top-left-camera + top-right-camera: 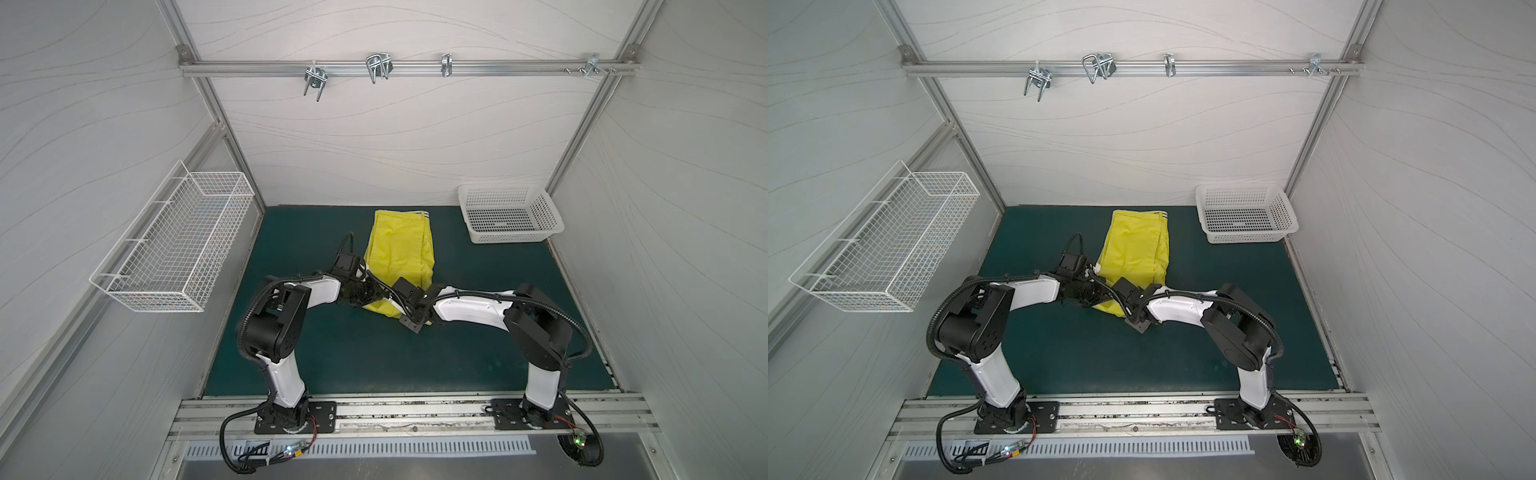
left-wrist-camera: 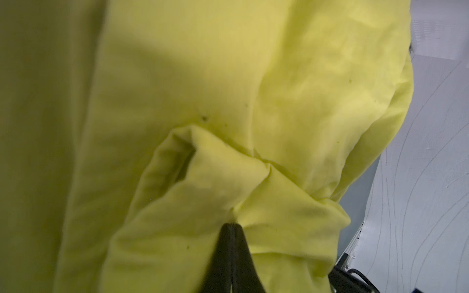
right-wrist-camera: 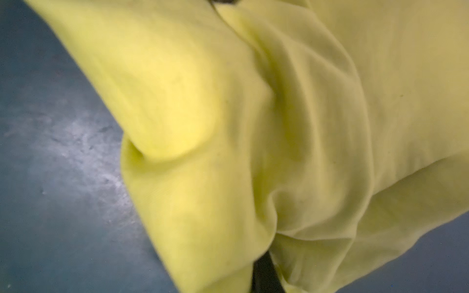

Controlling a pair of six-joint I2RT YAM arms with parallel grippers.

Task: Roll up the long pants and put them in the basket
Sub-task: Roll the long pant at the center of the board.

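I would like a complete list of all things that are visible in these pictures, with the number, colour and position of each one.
long pants: 1, yellow-green, middle of the mat, striped waistband at the far end
plastic basket: 1, white, far right corner of the mat
wire basket: 1, white, hung on the left wall
hooks: 4, metal, on the rail
rail: 1, silver, across the back wall
mat: 1, dark green, floor of the cell
arms: 2, white and black, meeting at the near end of the pants
left hand: 1, black, shut on a fold of the pants
right hand: 1, black, at the pants, mostly hidden by cloth
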